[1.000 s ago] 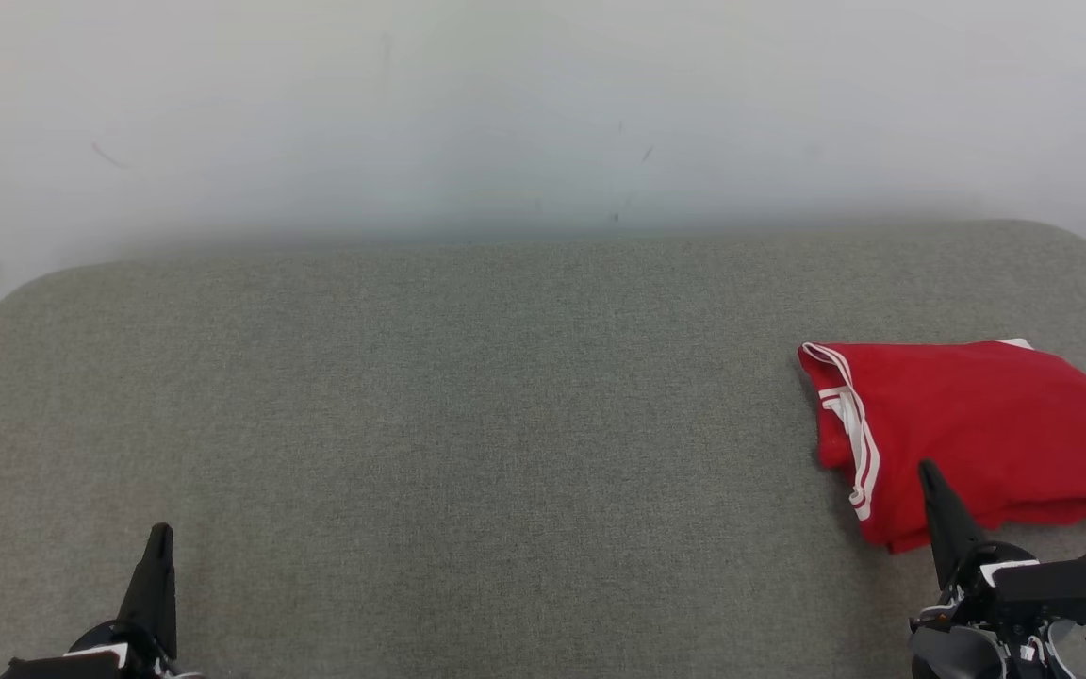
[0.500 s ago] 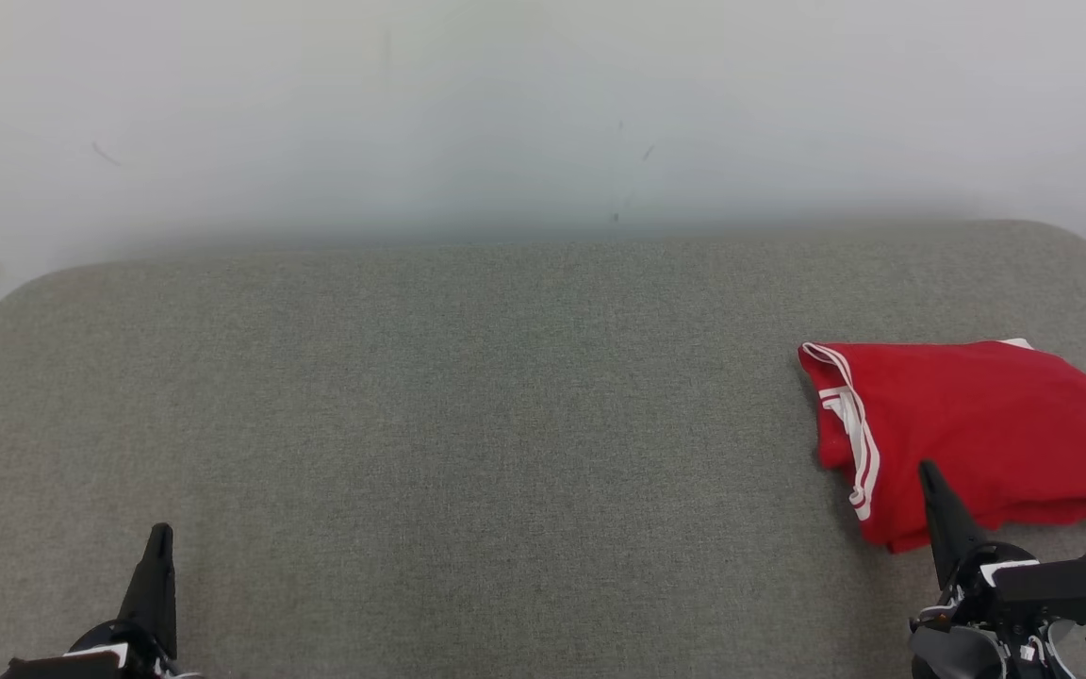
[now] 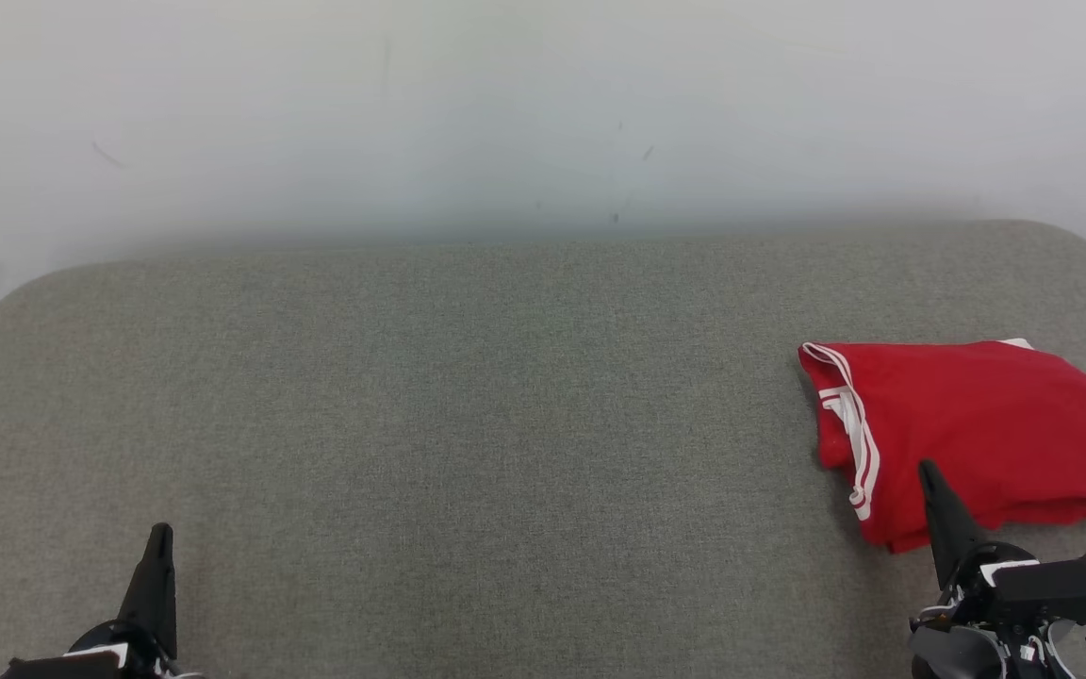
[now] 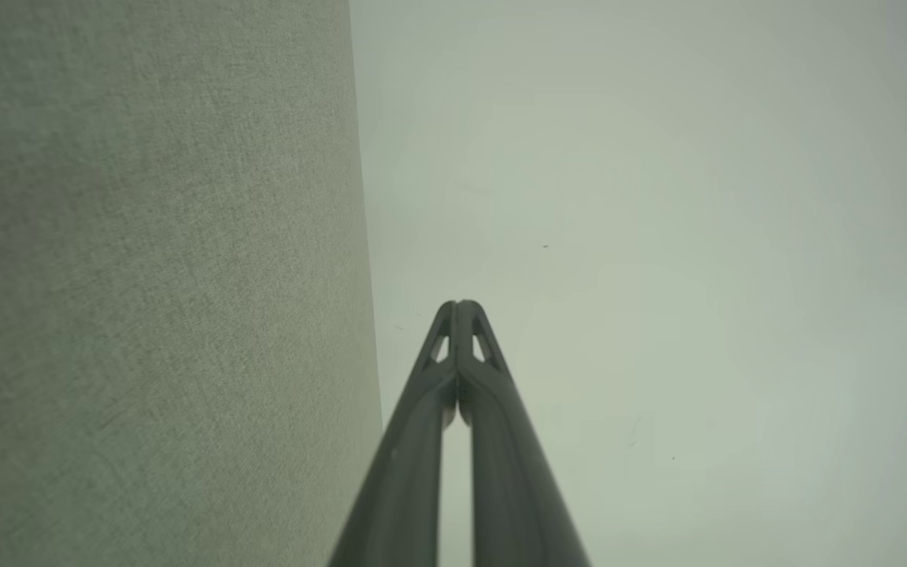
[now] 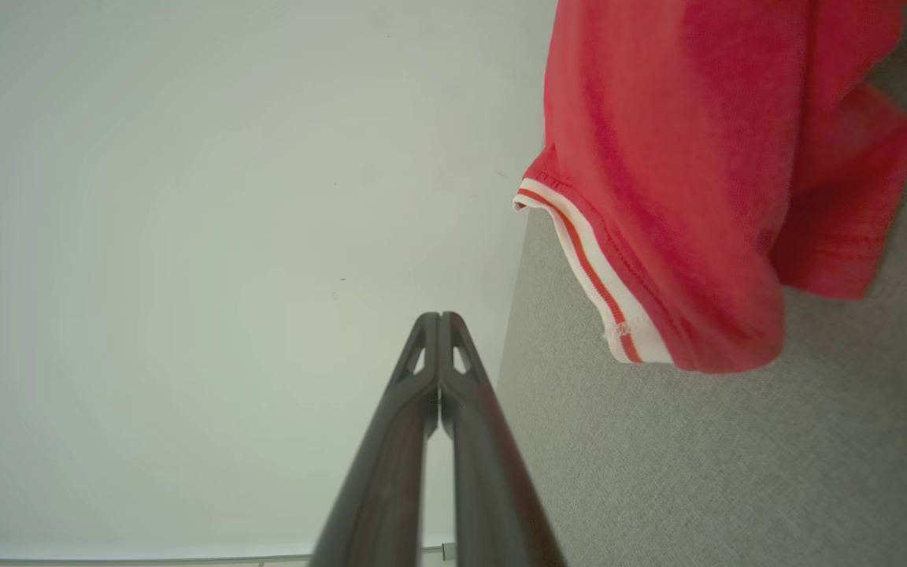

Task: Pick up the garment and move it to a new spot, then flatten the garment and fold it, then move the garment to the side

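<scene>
Toward the right edge of the desk (image 3: 505, 405), roughly midway between its far and near edges, lies the garment (image 3: 986, 434). It is a red piece folded into a rough rectangle, flat on the grey cloth surface with a few soft wrinkles. Its white-striped hem (image 3: 856, 443) runs along the side that faces the desk's middle.

The right jaws stand by the desk's near right corner, just on the near side of the garment. They are pressed together with nothing between them. In the head view the tip of their fingers (image 3: 944, 514) overlaps the garment's near edge, close to the striped corner. The right wrist view shows the closed fingers (image 5: 465, 441) pointing past the desk's far edge at the pale wall (image 5: 186, 236). There the garment (image 5: 697, 157) lies off to one side of them, near but apart, with bare grey desk (image 5: 737, 472) in between.

The left jaws sit near the desk's near left corner, well apart from the garment, with most of the desk's width between them. Their fingers (image 4: 493, 441) are also closed tip to tip on nothing and point toward the wall.
</scene>
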